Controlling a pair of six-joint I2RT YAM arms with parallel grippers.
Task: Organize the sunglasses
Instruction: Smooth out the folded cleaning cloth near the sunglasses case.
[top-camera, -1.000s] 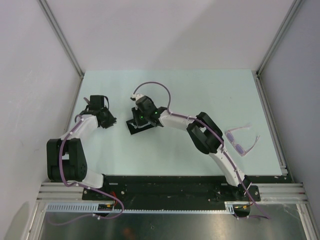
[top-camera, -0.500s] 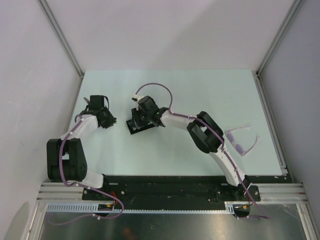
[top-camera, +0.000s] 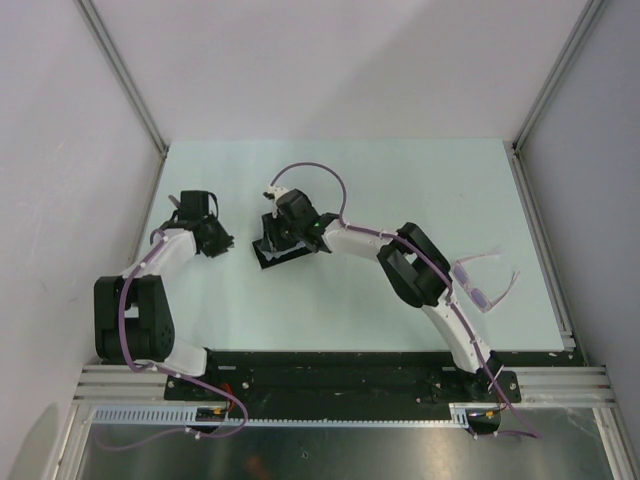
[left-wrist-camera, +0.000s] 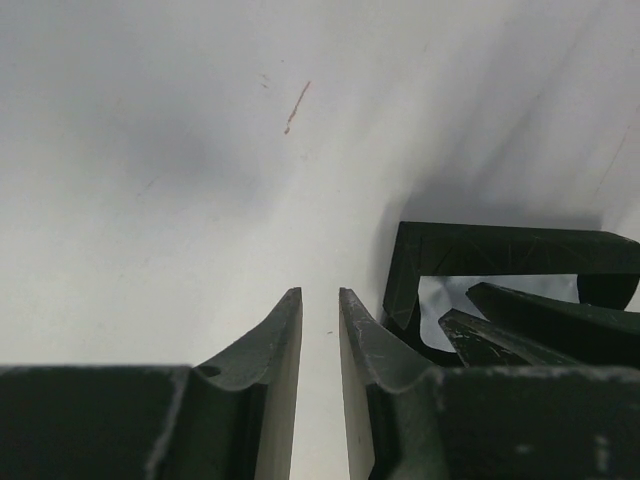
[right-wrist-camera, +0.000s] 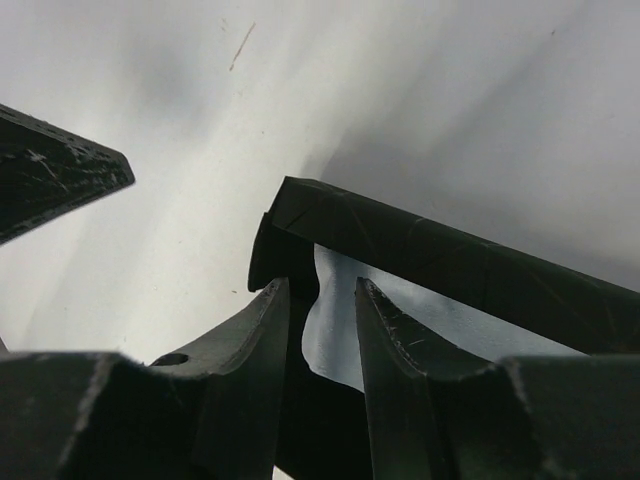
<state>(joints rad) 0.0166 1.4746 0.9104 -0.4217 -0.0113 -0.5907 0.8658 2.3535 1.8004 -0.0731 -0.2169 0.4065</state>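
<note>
Your sunglasses (top-camera: 483, 282) sit on the right side of the table (top-camera: 400, 190), arms unfolded, tucked beside the right arm's elbow and well apart from both grippers. Your right gripper (right-wrist-camera: 318, 285) is way over at the open black case (right-wrist-camera: 450, 260) mid-table. Its jaws are spread a bit, with the blue cloth (right-wrist-camera: 335, 320) showing through the gap. Left gripper (left-wrist-camera: 320, 292) hangs just left of the case, jaws almost together, only bare table in the thin gap.

case (right-wrist-camera: 420, 250) cut off, partly behind right fingers (right-wrist-camera: 250, 350)
</note>
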